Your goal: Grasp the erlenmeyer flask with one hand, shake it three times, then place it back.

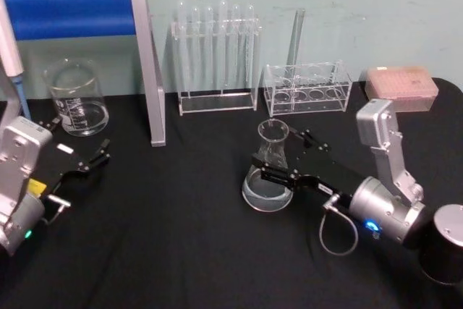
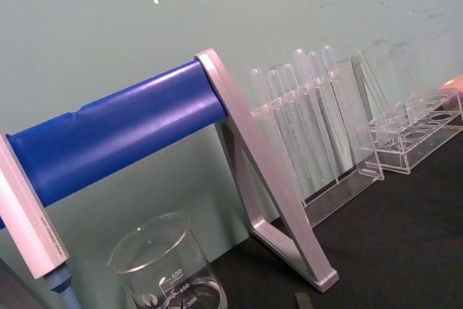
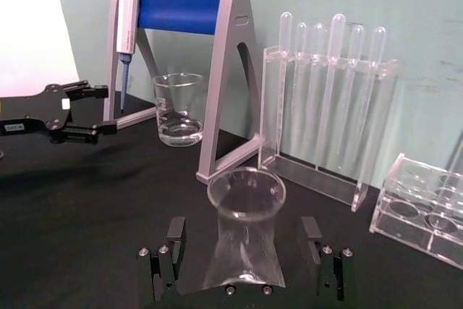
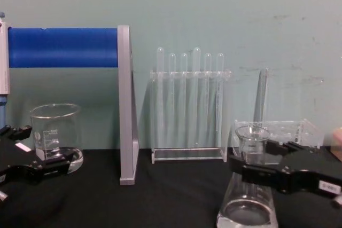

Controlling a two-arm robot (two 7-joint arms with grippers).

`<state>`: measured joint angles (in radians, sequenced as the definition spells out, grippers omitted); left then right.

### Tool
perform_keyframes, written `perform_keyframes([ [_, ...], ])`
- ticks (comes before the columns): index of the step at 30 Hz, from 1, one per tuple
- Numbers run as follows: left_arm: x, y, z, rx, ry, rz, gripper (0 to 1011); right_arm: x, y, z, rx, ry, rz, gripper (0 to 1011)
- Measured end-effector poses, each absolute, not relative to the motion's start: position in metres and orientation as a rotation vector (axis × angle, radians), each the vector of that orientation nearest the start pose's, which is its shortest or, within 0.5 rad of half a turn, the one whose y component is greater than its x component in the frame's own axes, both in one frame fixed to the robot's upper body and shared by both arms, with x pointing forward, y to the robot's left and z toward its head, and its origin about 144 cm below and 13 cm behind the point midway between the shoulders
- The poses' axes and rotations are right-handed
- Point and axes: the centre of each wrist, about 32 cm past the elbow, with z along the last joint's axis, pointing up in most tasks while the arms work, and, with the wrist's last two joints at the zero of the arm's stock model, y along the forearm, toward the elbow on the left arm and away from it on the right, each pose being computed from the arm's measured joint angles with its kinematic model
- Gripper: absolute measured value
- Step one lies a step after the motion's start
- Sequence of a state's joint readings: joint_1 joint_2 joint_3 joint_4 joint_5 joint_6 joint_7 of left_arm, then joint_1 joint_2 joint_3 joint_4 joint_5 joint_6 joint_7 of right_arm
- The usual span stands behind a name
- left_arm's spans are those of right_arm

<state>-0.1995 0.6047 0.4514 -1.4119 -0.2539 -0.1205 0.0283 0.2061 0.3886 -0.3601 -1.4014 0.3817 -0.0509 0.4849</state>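
Jaws, right gripper [image 1: 278, 158]: you have them spread wide on either side of the erlenmeyer flask [image 1: 270, 171], level with its neck and upper cone; in the right wrist view a gap shows between each finger and the glass, so nothing is held yet.
Jaws, left gripper [image 1: 88, 154]: you see them parted with nothing between them, low over the desk [image 1: 181, 251] at the robot's left.
Flask position: it stands upright on the black desk, right of centre, in front of the low clear rack [image 1: 307, 88]; a little clear liquid sits in its base.
Flask from the chest view: the erlenmeyer flask [image 4: 248, 201] rests on its wide base, and the right gripper [image 4: 256, 169] crosses in front of its neck from the right.
Flask from the wrist: the flared rim of the erlenmeyer flask [image 3: 246, 233] faces you, centred between the two fingers [image 3: 176, 240].
Beaker [image 1: 75, 97]: it stands at the back left, just behind the left gripper, apart from it.
Test tube rack [image 1: 215, 56]: it stands upright at the back, left of the low rack, holding several clear tubes.
Pipette stand [image 1: 148, 63]: its blue bar runs above the beaker, and its grey right leg sits between the beaker and the test tube rack.
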Motion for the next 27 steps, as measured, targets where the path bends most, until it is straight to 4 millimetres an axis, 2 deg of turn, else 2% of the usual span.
perform_keyframes([
  [17,0.489,0.31,1.14,0.304,-0.285,1.248,1001,0.47,-0.291,1.157,-0.101,-0.021,-0.798,1003],
  [27,0.489,0.31,1.14,0.305,-0.285,1.248,1001,0.474,-0.304,1.162,-0.106,-0.068,-0.932,1002],
])
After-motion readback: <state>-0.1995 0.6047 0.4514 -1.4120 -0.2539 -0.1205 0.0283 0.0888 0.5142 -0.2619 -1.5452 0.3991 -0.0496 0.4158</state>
